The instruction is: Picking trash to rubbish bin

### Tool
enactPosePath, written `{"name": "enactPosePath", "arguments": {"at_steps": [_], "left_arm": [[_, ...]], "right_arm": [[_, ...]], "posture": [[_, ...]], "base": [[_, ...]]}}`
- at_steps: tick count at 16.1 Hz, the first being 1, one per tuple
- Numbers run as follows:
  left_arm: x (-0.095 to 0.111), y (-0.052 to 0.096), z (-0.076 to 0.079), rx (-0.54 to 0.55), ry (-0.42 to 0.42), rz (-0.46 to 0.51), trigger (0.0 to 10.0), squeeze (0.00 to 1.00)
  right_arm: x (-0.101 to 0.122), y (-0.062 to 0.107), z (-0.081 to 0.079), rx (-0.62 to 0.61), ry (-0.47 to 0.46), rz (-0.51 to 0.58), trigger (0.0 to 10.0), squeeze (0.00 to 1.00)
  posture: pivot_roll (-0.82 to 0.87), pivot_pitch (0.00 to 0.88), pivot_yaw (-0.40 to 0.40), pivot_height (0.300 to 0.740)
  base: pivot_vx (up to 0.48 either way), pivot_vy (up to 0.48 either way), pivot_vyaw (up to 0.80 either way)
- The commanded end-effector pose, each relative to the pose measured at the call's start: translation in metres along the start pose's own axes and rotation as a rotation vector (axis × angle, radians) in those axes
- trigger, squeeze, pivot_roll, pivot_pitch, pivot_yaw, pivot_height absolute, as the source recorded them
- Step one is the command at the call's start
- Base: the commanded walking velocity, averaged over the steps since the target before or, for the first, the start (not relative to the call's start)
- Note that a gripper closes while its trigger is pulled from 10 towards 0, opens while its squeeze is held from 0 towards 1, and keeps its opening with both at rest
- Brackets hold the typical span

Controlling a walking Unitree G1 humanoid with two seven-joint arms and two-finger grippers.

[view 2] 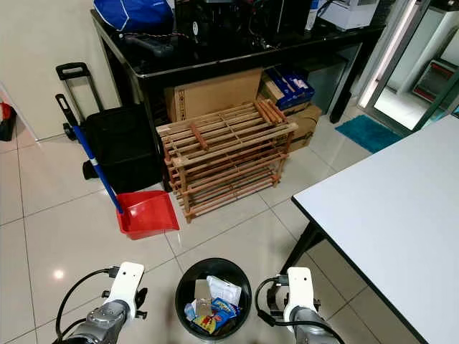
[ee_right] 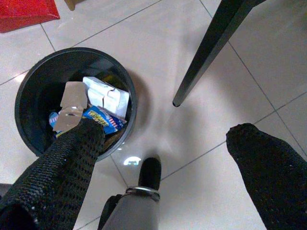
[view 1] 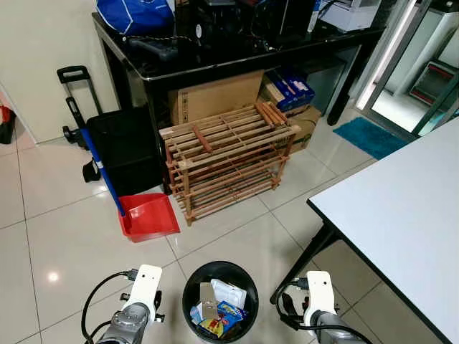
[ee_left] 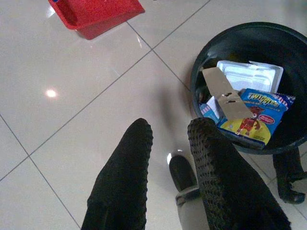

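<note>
The black rubbish bin (view 1: 220, 271) sits on the white floor between the two arms, with trash (view 1: 219, 308) already inside: a white box, a bit of cardboard and a blue snack bag. The left gripper (ee_left: 168, 143) hangs beside it, fingers nearly together, holding nothing. The right gripper (ee_right: 163, 139) is wide open and empty

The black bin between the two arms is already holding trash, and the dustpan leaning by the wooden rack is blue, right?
Not quite: the dustpan is red, with a blue handle, as the left eye view shows. The black bin does hold trash, between the two arms.
</note>
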State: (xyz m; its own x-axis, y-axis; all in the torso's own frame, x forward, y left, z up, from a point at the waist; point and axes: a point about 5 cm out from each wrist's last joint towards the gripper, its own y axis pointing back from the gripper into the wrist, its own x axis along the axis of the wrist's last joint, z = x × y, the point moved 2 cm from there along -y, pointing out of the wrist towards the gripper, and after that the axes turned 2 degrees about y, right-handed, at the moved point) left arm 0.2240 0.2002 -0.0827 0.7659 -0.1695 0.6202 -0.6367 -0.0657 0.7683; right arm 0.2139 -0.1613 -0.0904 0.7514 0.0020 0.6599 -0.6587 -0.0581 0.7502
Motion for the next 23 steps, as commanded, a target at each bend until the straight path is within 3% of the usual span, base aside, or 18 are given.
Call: {"name": "enactPosePath", "arguments": {"at_steps": [1,23], "left_arm": [[-0.0082,0.0012,0.0010,0.007,-0.009,-0.026,10.0,0.00],[-0.0122,0.0025,0.0004,0.009,-0.004,-0.021,10.0,0.00]], "right_arm": [[-0.0028,0.0009,0.0013,0.000,0.014,-0.005,10.0,0.00],[-0.0033,0.0005,-0.0040,0.034,0.021,-0.010,10.0,0.00]], "posture": [[0.00,0.000,-0.052,0.740],[0.00,0.000,-0.060,0.740]], "base": [[0.000,0.000,0.00],[-0.033,0.000,0.00]]}}
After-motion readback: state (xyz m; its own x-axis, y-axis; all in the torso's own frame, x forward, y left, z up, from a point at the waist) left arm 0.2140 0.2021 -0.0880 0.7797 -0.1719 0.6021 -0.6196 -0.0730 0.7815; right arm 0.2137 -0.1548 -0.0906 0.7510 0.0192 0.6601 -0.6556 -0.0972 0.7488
